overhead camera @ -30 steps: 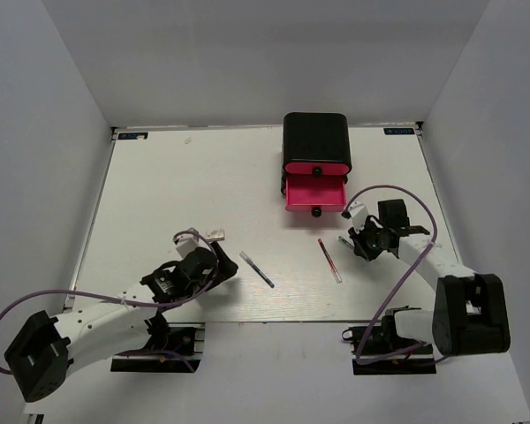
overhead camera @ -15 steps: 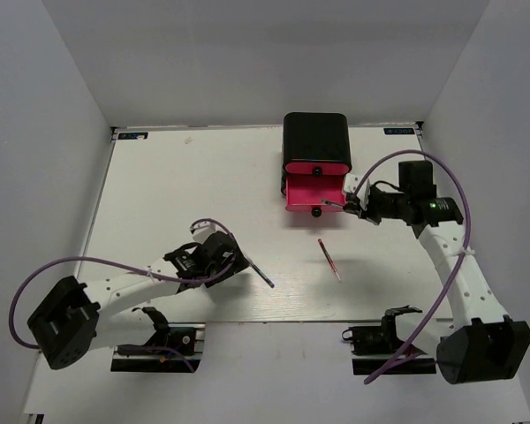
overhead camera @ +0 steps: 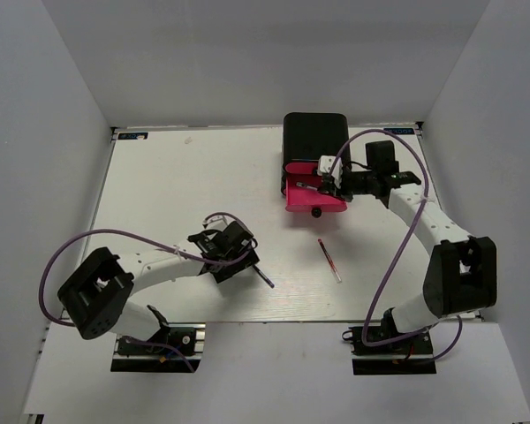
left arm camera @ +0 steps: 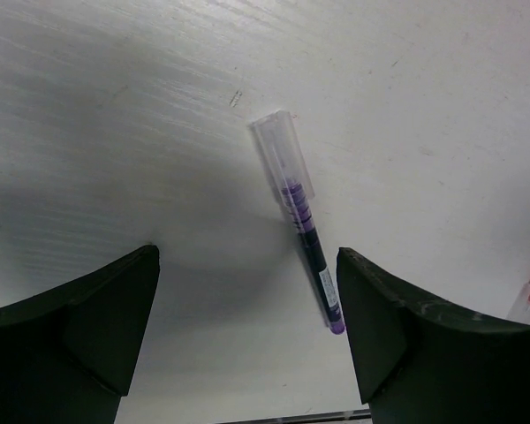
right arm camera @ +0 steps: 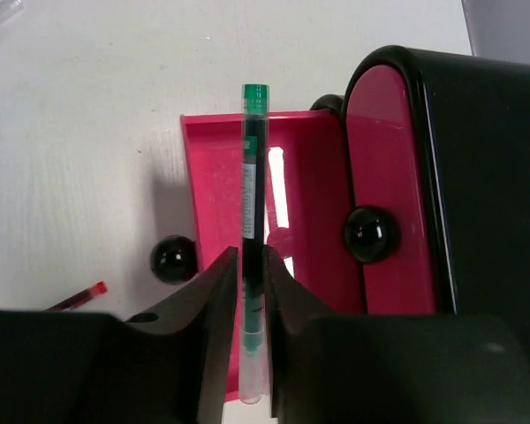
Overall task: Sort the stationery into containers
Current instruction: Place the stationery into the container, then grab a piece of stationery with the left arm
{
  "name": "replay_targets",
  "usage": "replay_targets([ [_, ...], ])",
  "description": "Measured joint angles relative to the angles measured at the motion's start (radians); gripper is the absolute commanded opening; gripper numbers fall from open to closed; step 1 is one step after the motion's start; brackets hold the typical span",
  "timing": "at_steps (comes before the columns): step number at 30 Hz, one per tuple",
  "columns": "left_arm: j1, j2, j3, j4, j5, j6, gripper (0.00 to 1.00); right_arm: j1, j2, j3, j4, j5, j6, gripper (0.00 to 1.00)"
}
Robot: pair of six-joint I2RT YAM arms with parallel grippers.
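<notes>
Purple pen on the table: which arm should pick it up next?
Left. The left hand, open, hovers over the purple pen; the right hand holds a green pen above the open pink drawer.

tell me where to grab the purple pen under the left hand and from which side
Take the purple pen mid-barrel, just below its clear cap, coming straight down from above. It lies flat on the table with bare surface along both long sides, so the open left hand can straddle its slim width.
</notes>
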Motion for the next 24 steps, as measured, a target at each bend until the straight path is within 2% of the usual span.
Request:
replay_targets([
  [1,0.000,0.008,0.007,-0.002,0.002,-0.003,0.90,0.003,0.012,0.000,0.016,0.005,0.005,0.30],
  [2,0.000,0.017,0.014,-0.002,0.003,-0.005,0.90,0.006,0.023,0.000,0.027,0.010,0.008,0.39],
  [3,0.000,0.025,0.021,-0.003,0.003,-0.006,0.90,0.009,0.034,0.000,0.040,0.014,0.010,0.56],
  [4,0.000,0.034,0.030,-0.004,0.005,-0.008,0.88,0.010,0.042,0.000,0.048,0.019,0.013,0.57],
  [9,0.000,0.066,0.056,-0.005,0.013,-0.016,0.84,0.011,0.053,0.000,0.068,0.031,0.031,0.57],
  [13,0.000,0.086,0.068,-0.003,0.014,-0.025,0.75,0.010,-0.001,-0.037,0.101,0.032,0.083,0.56],
  [18,-0.004,0.124,0.106,-0.024,0.015,-0.028,0.74,0.009,-0.250,-0.209,0.177,0.020,0.188,0.56],
  [21,-0.008,0.174,0.158,-0.055,0.017,-0.029,0.70,0.009,-0.426,-0.315,0.220,0.011,0.251,0.57],
  [24,-0.008,0.228,0.216,-0.095,0.019,-0.032,0.62,0.009,-0.554,-0.396,0.245,0.008,0.299,0.57],
])
